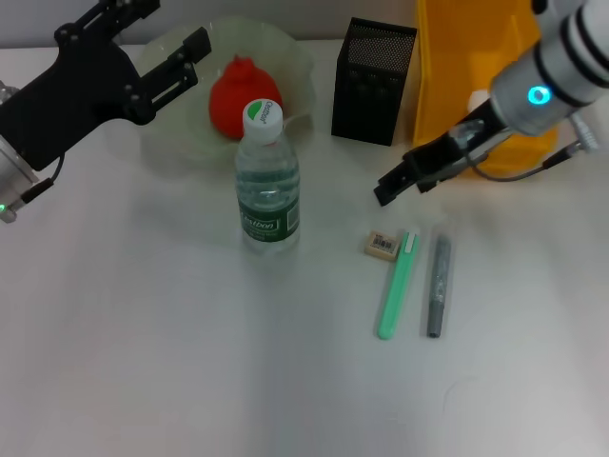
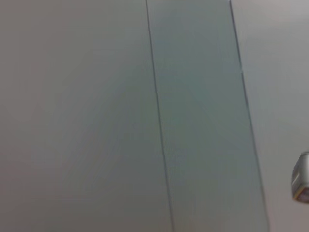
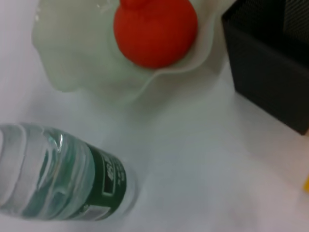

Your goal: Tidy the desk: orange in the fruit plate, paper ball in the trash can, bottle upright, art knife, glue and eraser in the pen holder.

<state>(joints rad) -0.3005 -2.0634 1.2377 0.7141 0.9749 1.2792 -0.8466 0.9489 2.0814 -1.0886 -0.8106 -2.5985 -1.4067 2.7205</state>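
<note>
Looking at the head view, most of the tidying seems to be sorted already. The red-orange round orange (image 1: 243, 98) is sitting inside the pale-green translucent fruit plate with the wavy rim (image 1: 162, 143) in the upper left of the frame, and the small clear plastic water bottle with the dark green label and white cap (image 1: 267, 181) is standing upright on the plain white bench (image 1: 143, 343), just in front of the plate. Something white is showing inside the bright yellow rectangular trash can (image 1: 447, 57) at upper right, probably the paper ball, though the arm is covering most of it so I'm not calling it.

What's left is lying in a neat row at centre right: the tiny beige eraser with the printed label (image 1: 382, 246), touching or just beside a mint-green stick (image 1: 397, 284), and a grey stick (image 1: 437, 284) a bit apart from that. I'm guessing those two are the art knife and the glue, but can't tell which is which. The black square wire-mesh pen holder (image 1: 373, 81) is waiting at upper centre, between plate and trash can, so the trip should be short.

The right gripper (image 1: 387, 187) is hanging above the bench, between the holder and that row, angled down toward the sticks; it's partly open. The left gripper (image 1: 195, 59) is hovering over the plate rim at upper left, spread apart and holding nothing, looking idle.
</note>
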